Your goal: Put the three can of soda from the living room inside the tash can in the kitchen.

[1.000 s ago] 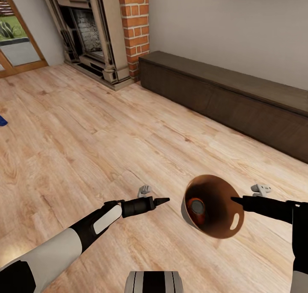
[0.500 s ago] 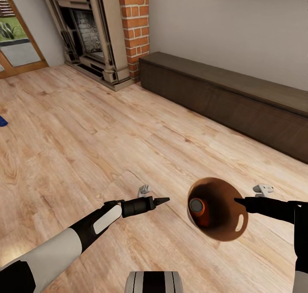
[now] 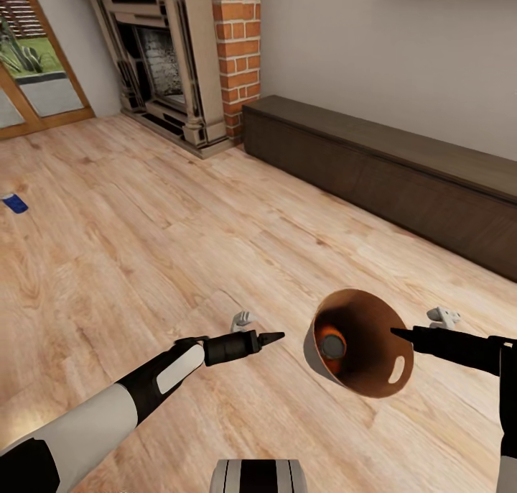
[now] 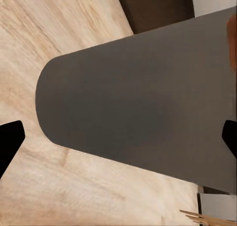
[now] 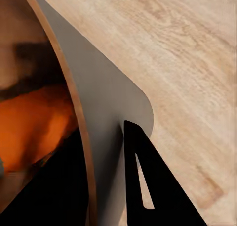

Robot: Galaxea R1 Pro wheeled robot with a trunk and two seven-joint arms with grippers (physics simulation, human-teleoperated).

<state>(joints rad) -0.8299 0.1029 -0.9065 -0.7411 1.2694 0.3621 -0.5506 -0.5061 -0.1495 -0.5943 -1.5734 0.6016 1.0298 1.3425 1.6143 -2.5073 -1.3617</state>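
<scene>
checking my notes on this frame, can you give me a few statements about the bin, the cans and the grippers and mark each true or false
1. The right gripper holds the trash can by its rim, off the wood floor. True.
2. The trash can is empty. False: an orange soda can with a silver top lies inside it.
3. The left gripper grips a blue soda can. False: its fingers are shut on nothing.
4. The trash can is tilted, its opening facing the head camera. True.
5. A dark low cabinet runs along the wall beside a brick fireplace. True.
6. The trash can stands on the cabinet. False: it is held above the floor.
</scene>
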